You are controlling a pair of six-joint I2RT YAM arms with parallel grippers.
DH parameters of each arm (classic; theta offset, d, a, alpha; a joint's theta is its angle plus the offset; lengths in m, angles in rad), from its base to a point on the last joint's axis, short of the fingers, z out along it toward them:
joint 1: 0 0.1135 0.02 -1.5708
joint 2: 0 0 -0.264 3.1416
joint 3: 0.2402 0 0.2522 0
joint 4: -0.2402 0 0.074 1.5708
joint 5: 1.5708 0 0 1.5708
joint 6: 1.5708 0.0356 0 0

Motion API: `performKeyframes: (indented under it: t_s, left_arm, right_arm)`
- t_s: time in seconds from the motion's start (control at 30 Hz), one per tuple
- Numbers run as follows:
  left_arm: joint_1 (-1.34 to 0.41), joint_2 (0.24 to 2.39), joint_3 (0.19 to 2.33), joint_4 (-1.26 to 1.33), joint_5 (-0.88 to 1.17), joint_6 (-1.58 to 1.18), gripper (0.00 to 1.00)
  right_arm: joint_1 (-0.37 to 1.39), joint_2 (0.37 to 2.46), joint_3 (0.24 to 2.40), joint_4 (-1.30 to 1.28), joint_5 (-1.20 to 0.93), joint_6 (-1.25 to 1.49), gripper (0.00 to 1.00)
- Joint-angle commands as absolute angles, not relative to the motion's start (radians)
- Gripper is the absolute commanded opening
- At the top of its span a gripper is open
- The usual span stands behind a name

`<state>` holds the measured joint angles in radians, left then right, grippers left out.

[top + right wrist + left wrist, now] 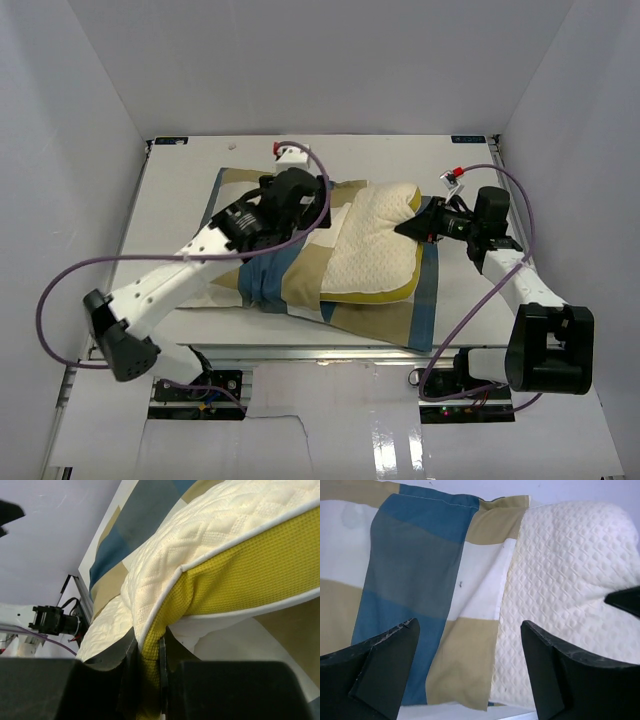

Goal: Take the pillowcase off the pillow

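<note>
My right jaws were clamped on the pillow's (pixel 375 255) yellow edging. My left jaws stood wide apart, gripping nothing, over the checked pillowcase (pixel 405 570). The pillow's left end sat inside the pillowcase; the rest lay bared over its lower flap on the bench (pixel 170 200).

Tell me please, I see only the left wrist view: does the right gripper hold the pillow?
Observer: Yes. The right wrist view shows the right gripper shut on the yellow edge of the pillow.
Operator: At which side?
Observer: In the top view, it is the pillow's right side, near the middle.
Operator: Is there any cloth under the bare part?
Observer: Yes. The pillowcase lies under it and reaches beyond it on the right.
</note>
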<state>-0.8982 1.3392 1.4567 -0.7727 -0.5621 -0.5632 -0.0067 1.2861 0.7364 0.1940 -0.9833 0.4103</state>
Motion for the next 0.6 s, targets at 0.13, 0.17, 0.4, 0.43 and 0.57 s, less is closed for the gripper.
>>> performKeyframes:
  t_s: [0.13,0.17,0.4,0.43,0.57]
  left_arm:
    - [-0.749,1.621,1.629,-0.752,-0.332,-0.376,0.89]
    - [-0.749,1.664,1.666,-0.744,-0.268,-0.338,0.88]
    - [-0.747,1.882,1.808,-0.715,-0.158,-0.267,0.88]
    - [-0.747,1.906,1.824,-0.715,-0.152,-0.264,0.87]
    - [-0.746,2.012,1.881,-0.715,-0.163,-0.259,0.79]
  right_arm:
    - [0.044,1.178,0.675,0.207,-1.019,0.299,0.08]
    - [0.054,1.163,0.672,0.203,-1.006,0.29,0.08]
    - [0.072,1.097,0.675,0.186,-0.991,0.265,0.08]
    - [0.074,1.094,0.676,0.181,-0.985,0.261,0.08]
    - [0.077,1.08,0.684,0.169,-0.976,0.253,0.08]
